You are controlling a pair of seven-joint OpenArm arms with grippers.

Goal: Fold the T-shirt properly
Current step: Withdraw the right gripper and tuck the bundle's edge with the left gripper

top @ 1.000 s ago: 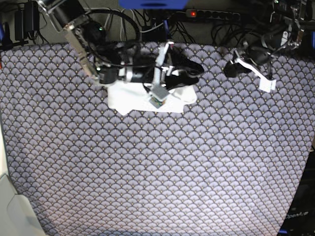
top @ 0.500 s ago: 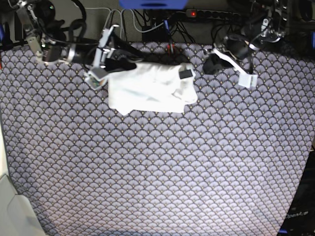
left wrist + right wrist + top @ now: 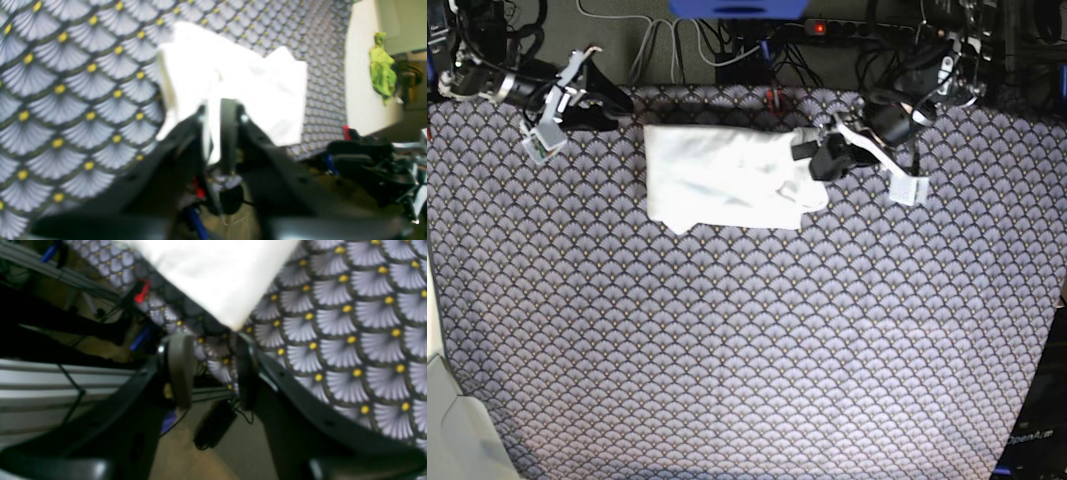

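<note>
Looking across the patterned table (image 3: 747, 350), I see the T-shirt (image 3: 727, 185) folded near the far edge, long axis left-right. My left gripper (image 3: 812, 158) sits at its right end — jaws slightly parted around the hem. My right gripper (image 3: 602, 100) hangs open, apart — left is nearer.

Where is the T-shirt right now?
In the base view the T-shirt lies folded at the table's far edge, centre-left, with the left claw at its right edge.
</note>
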